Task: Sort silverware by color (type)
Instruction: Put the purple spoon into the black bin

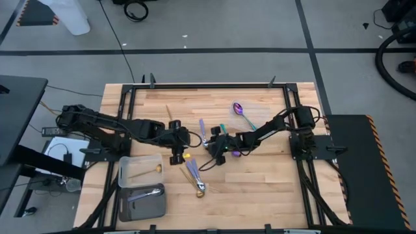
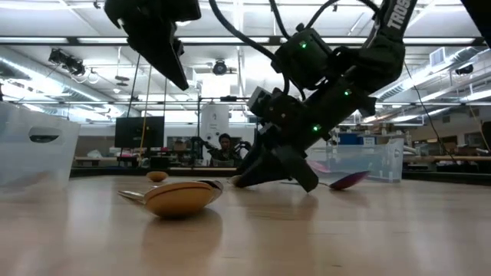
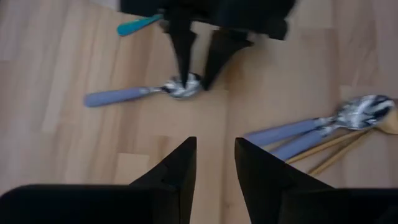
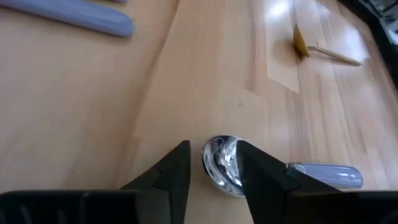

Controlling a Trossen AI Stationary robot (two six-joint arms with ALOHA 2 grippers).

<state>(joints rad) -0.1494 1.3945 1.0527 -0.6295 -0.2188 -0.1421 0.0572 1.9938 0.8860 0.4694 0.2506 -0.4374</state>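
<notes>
Silverware is mostly unsorted: one gold spoon (image 1: 144, 173) sits in a clear plastic bin and one lavender-handled spoon (image 1: 147, 194) in a dark gray bin, others lie scattered on the wooden tabletop (image 1: 273, 175). Right gripper (image 4: 211, 163) straddles a lavender-handled silver spoon (image 4: 225, 165), fingers apart; left gripper (image 3: 214, 163) hovers, fingers apart, empty.

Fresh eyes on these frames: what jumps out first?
The right hand is down at mid-table, its fingers straddling the shiny bowl of a silver spoon with a lavender handle. The left hand hovers just beside it, fingers apart and holding nothing. Then the sorting so far: two containers at the table's front-left, a clear plastic one holding a gold spoon, a dark gray one a lavender-handled spoon.
</notes>
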